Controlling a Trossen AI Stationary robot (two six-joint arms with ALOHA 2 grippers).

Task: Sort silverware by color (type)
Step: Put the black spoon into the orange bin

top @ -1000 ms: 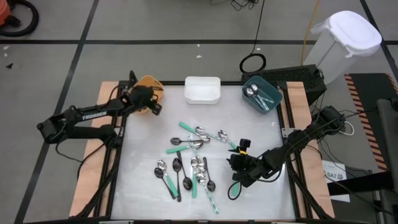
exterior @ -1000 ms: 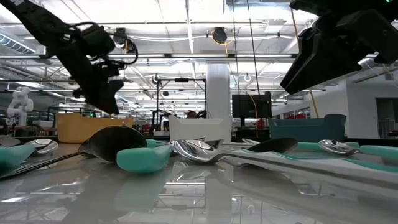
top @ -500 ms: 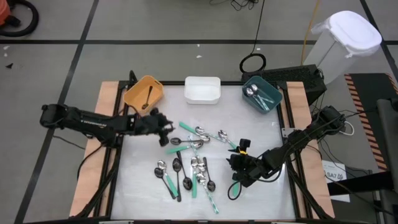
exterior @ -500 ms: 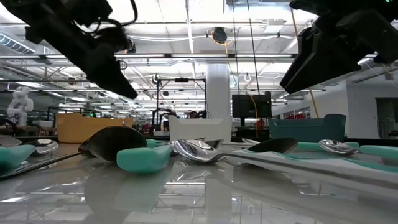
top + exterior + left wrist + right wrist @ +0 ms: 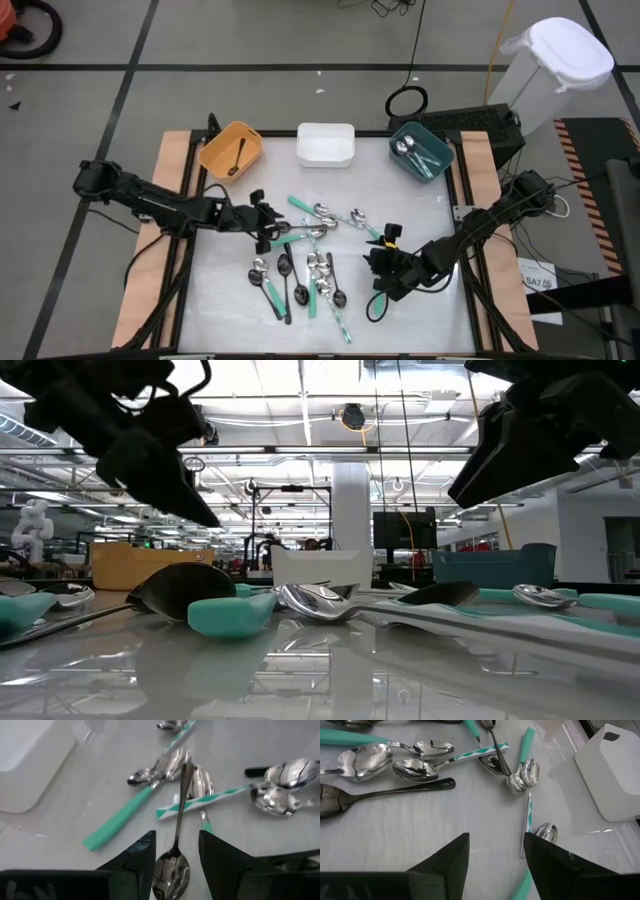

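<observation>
Three bins line the 12 o'clock edge of the white worktop [image 5: 230, 310]: an orange bin [image 5: 231, 149] with one dark spoon in it, an empty-looking white bin [image 5: 325, 145], and a teal bin [image 5: 421, 150] holding what seems to be two or three spoons; the count is hard to make out from above. The rest of the silverware [image 5: 308, 260] lies scattered at the worktop's centre, roughly fifteen pieces, mixing mint-green handles, black handles and plain silver ones, with a couple of green-and-white striped handles among them.

The left arm reaches in low from 9 o'clock, stretched nearly flat, its left claw [image 5: 266, 222] at the 10 o'clock edge of the heap. In the left wrist view the left claw [image 5: 176, 851] is parted narrowly, its fingers straddling a dark spoon [image 5: 175, 845] whose glossy bowl lies between the tips and whose slim handle runs away toward the pile.

The right arm sits folded at 4 o'clock, the right claw [image 5: 385, 270] just beside the heap. The right wrist view shows the right claw [image 5: 496, 851] parted and holding nothing, over bare worktop.
</observation>
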